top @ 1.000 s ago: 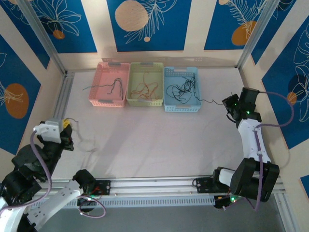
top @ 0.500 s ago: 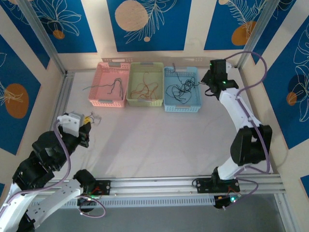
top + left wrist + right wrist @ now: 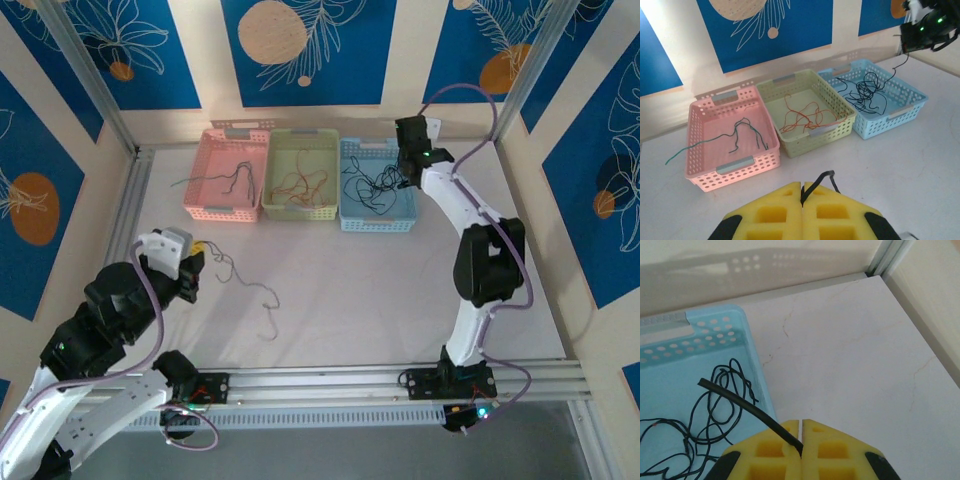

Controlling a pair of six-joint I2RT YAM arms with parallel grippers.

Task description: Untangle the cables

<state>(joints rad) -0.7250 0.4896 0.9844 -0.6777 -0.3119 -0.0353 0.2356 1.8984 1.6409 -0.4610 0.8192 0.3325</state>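
Observation:
Three baskets stand in a row at the back: pink (image 3: 212, 208), green (image 3: 272, 205) and blue (image 3: 350, 218). Dark cables (image 3: 740, 132) lie in the pink one, orange-red cables (image 3: 805, 117) in the green one, a black tangle (image 3: 867, 92) in the blue one. My left gripper (image 3: 195, 262) (image 3: 802, 186) is high over the near left table, shut on a thin dark cable (image 3: 258, 287) that trails right across the table. My right gripper (image 3: 402, 172) (image 3: 801, 422) hangs at the blue basket's far right corner, shut on a black cable (image 3: 740, 402) running into the tangle (image 3: 715, 410).
The blue basket's wall (image 3: 700, 335) lies just left of my right gripper, with bare white table to its right. A metal frame post (image 3: 520, 70) rises behind the right arm. Aluminium rails (image 3: 130, 200) border the table's left and near edges.
The right arm has swung from the table's right side to the blue basket's far right corner. The left gripper has moved right and away, and its cable now trails across the table.

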